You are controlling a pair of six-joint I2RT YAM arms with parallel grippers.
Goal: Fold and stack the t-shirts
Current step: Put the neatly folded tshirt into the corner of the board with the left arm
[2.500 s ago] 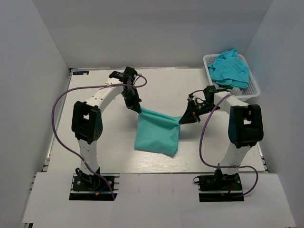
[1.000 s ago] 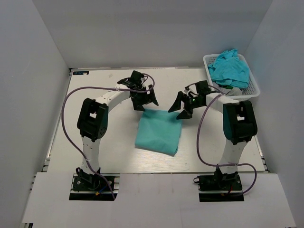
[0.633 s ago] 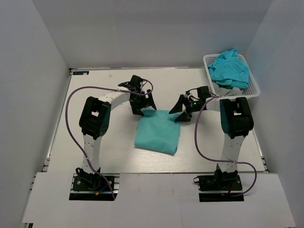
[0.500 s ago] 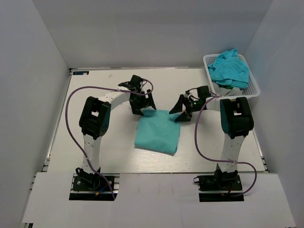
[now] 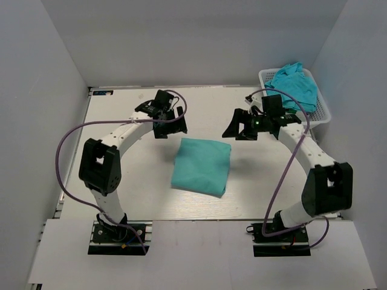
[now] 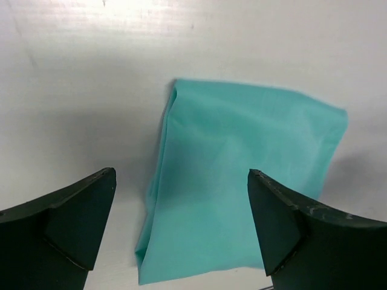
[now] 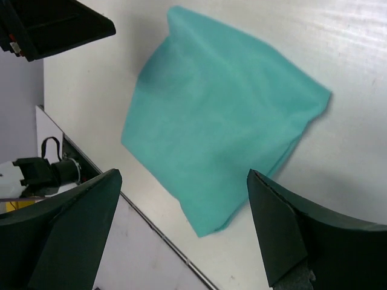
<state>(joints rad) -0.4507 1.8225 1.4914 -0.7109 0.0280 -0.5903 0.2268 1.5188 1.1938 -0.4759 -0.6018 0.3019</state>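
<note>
One folded t-shirt: teal and plain. It lies flat on the white table, folded into a neat block.
Left gripper: just past the far left corner of the folded t-shirt, apart from it. Its jaws stand wide apart and hold nothing.
Right gripper: just past the far right corner of the folded t-shirt, apart from it. Its jaws stand wide apart too and hold nothing.
Basket: white, with little holes in its walls. It sits well off to the right of the folded t-shirt and farther back.
In the basket: a heap of t-shirts, the same teal, all crumpled. I cannot tell how many are in the heap.
In the way: the right arm stretches across between the folded t-shirt and the basket.
Count: one folded t-shirt, one heap of t-shirts, one basket, two grippers, two arms. Each arm has one purple cable.
</note>
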